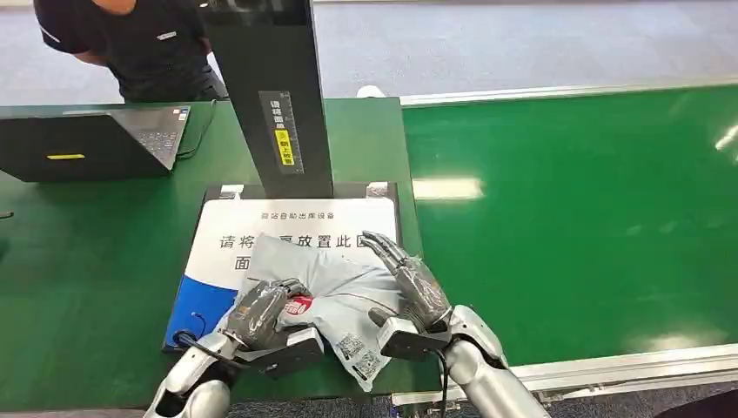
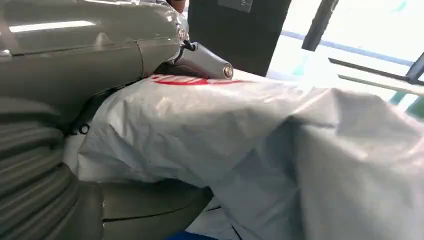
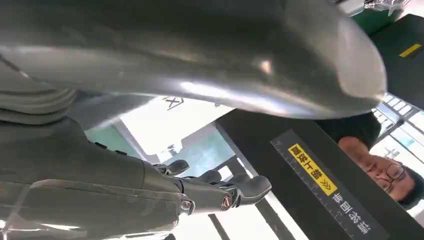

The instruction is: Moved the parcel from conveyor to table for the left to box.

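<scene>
A soft, crinkly grey parcel (image 1: 335, 292) is lying on the green table (image 1: 87, 261), beside the green conveyor (image 1: 574, 226). The left hand (image 1: 265, 309) is gripping it; the right hand (image 1: 409, 283) is resting loose, fingers spread.

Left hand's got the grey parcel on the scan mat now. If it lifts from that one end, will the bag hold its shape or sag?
Likely sag: the grey parcel is a wrinkled plastic mailer, creased and folded around the left hand, so it looks floppy. Its glossy film may be slippery. It looks fairly flat, so probably light, though the contents are hidden.
</scene>
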Motion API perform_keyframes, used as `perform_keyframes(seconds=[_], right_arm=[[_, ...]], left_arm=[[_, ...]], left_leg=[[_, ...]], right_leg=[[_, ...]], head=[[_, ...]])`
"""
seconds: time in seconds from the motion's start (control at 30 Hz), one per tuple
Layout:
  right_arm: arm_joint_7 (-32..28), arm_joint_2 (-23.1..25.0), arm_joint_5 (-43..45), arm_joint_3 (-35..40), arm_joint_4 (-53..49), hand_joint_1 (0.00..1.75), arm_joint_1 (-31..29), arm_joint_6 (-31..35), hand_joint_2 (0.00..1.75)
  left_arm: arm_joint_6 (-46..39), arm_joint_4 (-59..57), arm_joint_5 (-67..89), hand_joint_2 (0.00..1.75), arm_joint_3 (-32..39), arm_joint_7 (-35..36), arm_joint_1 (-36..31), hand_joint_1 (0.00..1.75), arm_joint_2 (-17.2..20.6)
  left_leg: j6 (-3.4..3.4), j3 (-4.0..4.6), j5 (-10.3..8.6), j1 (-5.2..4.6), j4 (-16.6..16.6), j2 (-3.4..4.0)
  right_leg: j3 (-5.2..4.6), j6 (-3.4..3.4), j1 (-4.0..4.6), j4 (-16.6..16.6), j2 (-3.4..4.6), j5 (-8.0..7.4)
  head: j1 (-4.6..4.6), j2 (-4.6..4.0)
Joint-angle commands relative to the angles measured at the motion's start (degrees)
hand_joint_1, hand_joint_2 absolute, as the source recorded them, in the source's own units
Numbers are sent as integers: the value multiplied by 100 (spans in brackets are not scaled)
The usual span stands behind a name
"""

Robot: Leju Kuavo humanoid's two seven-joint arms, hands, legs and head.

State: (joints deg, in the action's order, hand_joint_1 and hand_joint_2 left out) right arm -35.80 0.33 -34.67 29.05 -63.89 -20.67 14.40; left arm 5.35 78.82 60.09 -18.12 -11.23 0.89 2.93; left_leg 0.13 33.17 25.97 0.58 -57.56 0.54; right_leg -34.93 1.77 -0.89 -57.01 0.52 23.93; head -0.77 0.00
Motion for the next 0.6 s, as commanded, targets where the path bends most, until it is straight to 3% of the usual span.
perform_keyframes(seconds=[0.03,0.1,0.57,0.6], right_arm=[[28,-102,6,-121,-248,0,247,28,0],[45,-123,-7,-168,-388,0,347,29,0],[60,-138,-19,-181,-457,0,384,26,0],[69,-124,-31,-222,-482,0,412,10,0]], left_arm=[[-385,-237,-100,175,470,112,-44,175,-115],[-725,-311,128,175,700,339,-108,175,-165],[-718,-375,135,175,759,314,-152,175,-181],[-1015,-391,288,175,910,481,-151,175,-260]], left_leg=[[-2,-12,-1,-1,9,-10],[-3,-11,-2,-1,9,-14],[-1,-6,-2,-2,7,-10],[-1,-4,-1,-1,6,-7]], right_leg=[[10,-11,0,4,-11,1],[10,-12,1,3,-16,2],[5,-9,0,3,-10,3],[2,-8,0,3,-7,2]], head=[[0,0],[0,0],[0,0],[0,0]])
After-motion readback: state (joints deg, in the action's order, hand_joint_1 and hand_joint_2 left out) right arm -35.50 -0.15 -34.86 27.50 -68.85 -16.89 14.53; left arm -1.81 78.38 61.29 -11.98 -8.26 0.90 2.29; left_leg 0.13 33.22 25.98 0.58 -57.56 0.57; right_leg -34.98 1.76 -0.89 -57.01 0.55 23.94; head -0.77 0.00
